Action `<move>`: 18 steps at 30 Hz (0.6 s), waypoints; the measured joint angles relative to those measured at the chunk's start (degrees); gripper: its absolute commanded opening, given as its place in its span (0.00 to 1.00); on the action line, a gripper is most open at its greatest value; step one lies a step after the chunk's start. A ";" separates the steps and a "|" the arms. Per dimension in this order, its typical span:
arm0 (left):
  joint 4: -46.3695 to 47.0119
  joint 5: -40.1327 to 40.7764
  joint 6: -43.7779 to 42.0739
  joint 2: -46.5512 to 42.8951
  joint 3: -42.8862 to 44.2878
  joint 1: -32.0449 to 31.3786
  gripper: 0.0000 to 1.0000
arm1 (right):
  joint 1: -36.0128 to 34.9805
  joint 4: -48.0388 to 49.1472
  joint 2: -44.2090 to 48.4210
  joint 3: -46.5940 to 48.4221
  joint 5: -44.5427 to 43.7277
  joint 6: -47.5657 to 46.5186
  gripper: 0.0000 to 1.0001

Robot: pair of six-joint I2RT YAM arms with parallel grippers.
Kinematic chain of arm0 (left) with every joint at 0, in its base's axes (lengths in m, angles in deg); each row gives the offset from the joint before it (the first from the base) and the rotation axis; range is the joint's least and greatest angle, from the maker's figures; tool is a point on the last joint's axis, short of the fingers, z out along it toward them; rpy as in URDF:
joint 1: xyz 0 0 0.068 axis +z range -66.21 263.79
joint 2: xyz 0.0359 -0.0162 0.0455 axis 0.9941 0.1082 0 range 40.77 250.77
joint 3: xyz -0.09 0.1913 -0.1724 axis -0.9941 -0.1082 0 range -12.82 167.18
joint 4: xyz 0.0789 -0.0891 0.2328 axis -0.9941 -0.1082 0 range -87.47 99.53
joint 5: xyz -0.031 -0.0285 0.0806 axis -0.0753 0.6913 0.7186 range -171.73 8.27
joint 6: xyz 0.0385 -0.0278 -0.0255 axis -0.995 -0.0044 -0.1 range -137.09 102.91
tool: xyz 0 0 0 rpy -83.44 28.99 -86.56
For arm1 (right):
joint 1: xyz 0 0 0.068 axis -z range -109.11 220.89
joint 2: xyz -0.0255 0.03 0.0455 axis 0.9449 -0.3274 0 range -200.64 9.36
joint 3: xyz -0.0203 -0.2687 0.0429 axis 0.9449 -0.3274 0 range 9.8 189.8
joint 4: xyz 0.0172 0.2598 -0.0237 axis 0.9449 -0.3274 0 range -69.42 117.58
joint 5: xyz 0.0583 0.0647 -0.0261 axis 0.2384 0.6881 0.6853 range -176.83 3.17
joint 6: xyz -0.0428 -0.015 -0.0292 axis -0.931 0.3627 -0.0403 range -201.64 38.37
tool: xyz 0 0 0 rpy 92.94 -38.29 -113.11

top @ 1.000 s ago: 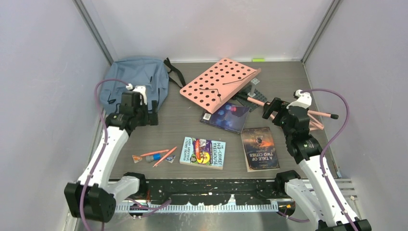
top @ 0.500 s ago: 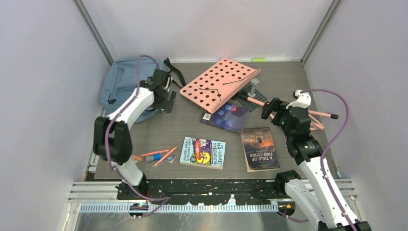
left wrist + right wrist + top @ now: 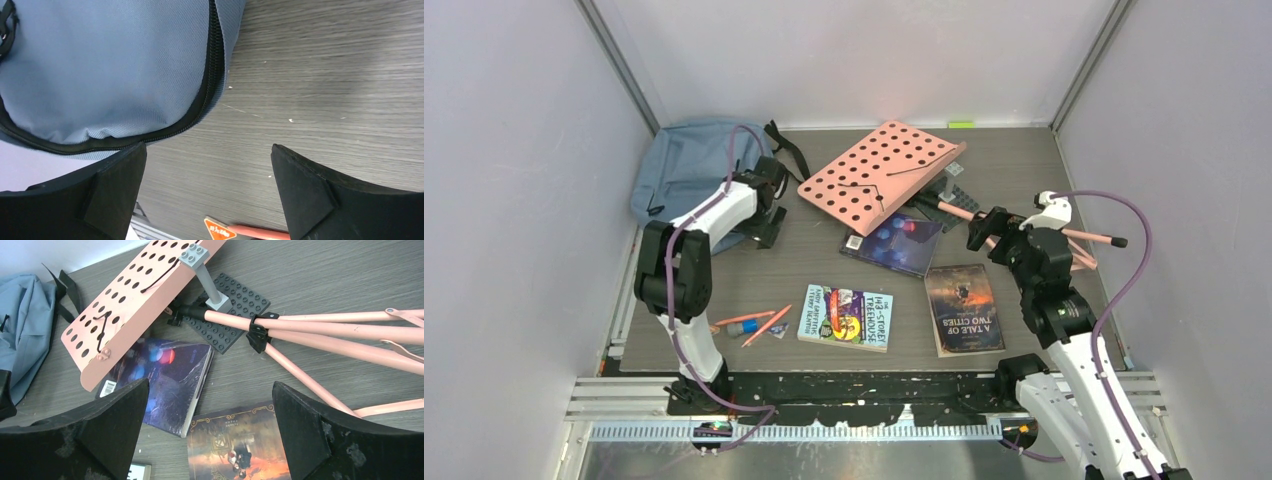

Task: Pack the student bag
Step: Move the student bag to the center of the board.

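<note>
The backpack lies in the table's far left corner; the left gripper hangs at its edge, jaws apart, and the right gripper, equally wide, hovers above a book

The bag, at ten o'clock, is dusty blue with black zipper edging and black straps. The board, at twelve, is pink and dotted with rows of round holes. Its legs are pink too, over a dark grey studded plate. The desk shows grey-brown wood grain. The navy book at centre carries blurred lights. The teal book, at six, has yellow and purple art. The brown book, at four, glows orange. The pencils, at seven, are orange.
</note>
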 measured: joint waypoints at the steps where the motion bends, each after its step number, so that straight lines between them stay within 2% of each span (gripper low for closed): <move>1: 0.09 0.76 -0.31 0.02 -0.33 0.00 0.99 | 0.00 0.11 -0.02 -0.11 0.33 0.04 1.00; 2: -0.02 1.53 -0.44 0.15 -0.44 0.00 0.98 | 0.00 0.13 -0.26 -0.22 0.83 0.09 1.00; 5: 0.02 2.99 -0.52 0.98 -0.42 0.13 0.72 | 0.00 -0.02 -0.59 -0.31 1.62 0.11 1.00; 10: -0.02 4.31 -0.72 2.82 -0.48 0.44 0.33 | 0.00 -0.26 1.01 -0.46 1.95 0.11 1.00; 12: 0.22 4.20 -0.70 2.51 -0.50 0.55 0.27 | 0.00 -0.33 1.75 -0.48 1.92 0.11 1.00; 16: 0.94 3.48 -0.94 1.09 -1.01 0.59 0.02 | 0.00 -0.33 2.14 -0.48 1.99 0.11 1.00; 18: 1.03 3.06 -0.81 0.59 -1.01 0.61 0.00 | 0.00 -0.33 2.10 -0.48 2.14 0.11 1.00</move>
